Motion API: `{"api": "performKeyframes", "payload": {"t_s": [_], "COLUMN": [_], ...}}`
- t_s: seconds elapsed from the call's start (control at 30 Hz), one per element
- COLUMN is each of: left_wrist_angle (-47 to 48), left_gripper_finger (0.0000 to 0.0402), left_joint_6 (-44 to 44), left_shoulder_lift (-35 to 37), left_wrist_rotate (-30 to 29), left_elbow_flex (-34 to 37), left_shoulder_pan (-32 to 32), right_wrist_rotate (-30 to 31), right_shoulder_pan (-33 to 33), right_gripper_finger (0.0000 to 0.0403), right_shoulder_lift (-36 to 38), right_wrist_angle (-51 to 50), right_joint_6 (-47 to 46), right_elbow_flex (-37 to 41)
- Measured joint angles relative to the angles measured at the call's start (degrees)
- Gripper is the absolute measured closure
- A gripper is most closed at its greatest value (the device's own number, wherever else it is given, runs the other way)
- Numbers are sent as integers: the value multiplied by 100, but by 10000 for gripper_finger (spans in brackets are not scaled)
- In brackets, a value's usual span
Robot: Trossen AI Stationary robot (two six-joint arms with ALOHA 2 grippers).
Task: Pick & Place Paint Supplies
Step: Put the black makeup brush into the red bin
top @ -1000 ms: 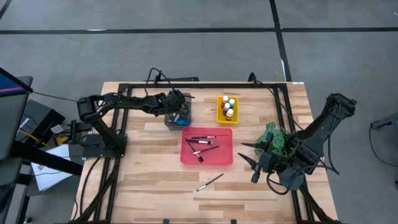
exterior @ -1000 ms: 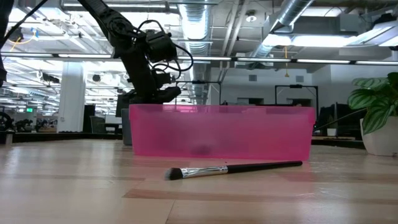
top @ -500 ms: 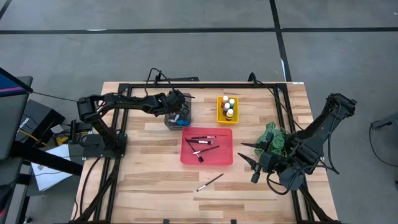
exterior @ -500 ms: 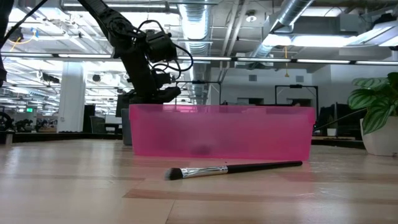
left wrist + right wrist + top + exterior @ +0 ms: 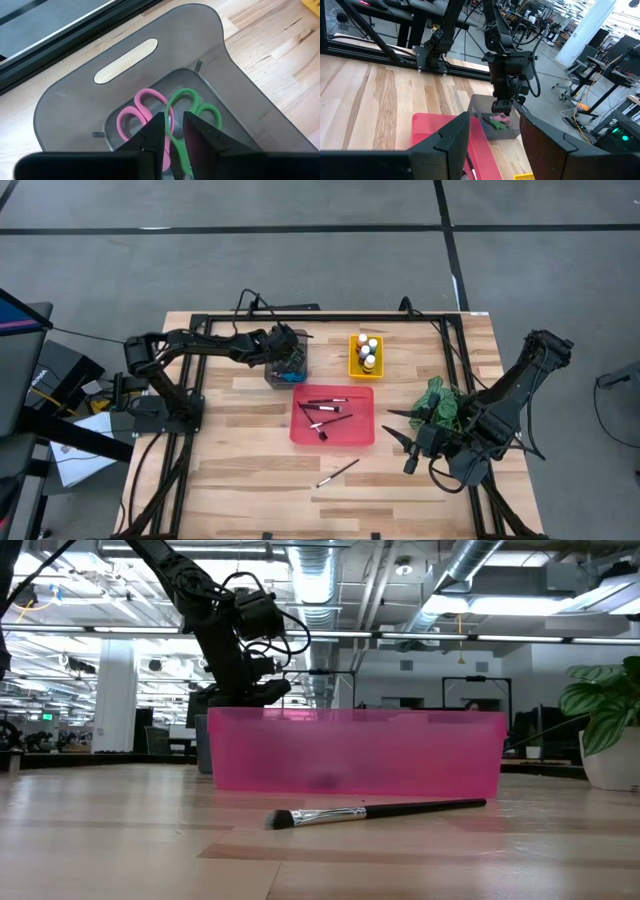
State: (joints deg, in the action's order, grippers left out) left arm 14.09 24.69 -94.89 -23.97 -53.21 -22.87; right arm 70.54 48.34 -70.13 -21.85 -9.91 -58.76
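Nearest you in the low view, one loose paintbrush (image 5: 375, 811) lies on the bare bench (image 5: 240, 460), just in front of the red tray (image 5: 355, 752), not touching it. In that tray you see several dark-handled brushes (image 5: 325, 412) lying crossed. Just beyond it, the yellow tray (image 5: 354, 358) holds the small paint bottles (image 5: 369, 352), standing upright. Beside the red tray's far left corner sits the grey tray (image 5: 235, 90), and the left gripper (image 5: 172, 131) hangs directly over it: its fingers stand slightly apart, gripping nothing, with the green scissors (image 5: 192, 112) and the pink scissors (image 5: 142, 115) lying side by side in the tray's well directly beneath the tips. You can also make out a blue handle at that tray's edge from above. The right gripper (image 5: 492, 135) waits high at the bench's right side, next to the green plant (image 5: 440, 402), jaws apart and empty, pointing toward the trays. The bench is pale wood planking inside a black frame; behind it, an open workshop with ceiling ducts and strip lights.
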Motion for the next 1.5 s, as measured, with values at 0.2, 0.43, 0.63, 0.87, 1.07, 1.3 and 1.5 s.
{"api": "performKeyframes", "payload": {"t_s": [0.2,0.43,0.63,0.87,1.07,1.3,1.5], "left_wrist_angle": [-2,31,17,38,-368,-2533,-4697], "left_gripper_finger": [327,325,325,325,325,325,325], "left_joint_6": [-69,-241,-535,-1333,-1327,-1333,-1957], "left_shoulder_lift": [0,284,1172,2399,3201,3414,2660], "left_wrist_rotate": [0,4,477,2527,4397,4659,2840], "left_elbow_flex": [0,-5,-4,187,770,1610,1503], "left_shoulder_pan": [7,9,110,659,1886,4215,6007], "right_wrist_rotate": [0,0,0,0,0,0,2], "right_shoulder_pan": [0,2,2,4,7,7,7], "right_gripper_finger": [233,233,233,233,233,233,233], "right_shoulder_lift": [0,-2,-4,-4,-4,-2,-2], "right_wrist_angle": [0,-4,-27,-42,-42,-28,4], "right_joint_6": [0,0,-2,-17,-15,-13,-15], "right_elbow_flex": [0,2,9,9,9,4,4]}}
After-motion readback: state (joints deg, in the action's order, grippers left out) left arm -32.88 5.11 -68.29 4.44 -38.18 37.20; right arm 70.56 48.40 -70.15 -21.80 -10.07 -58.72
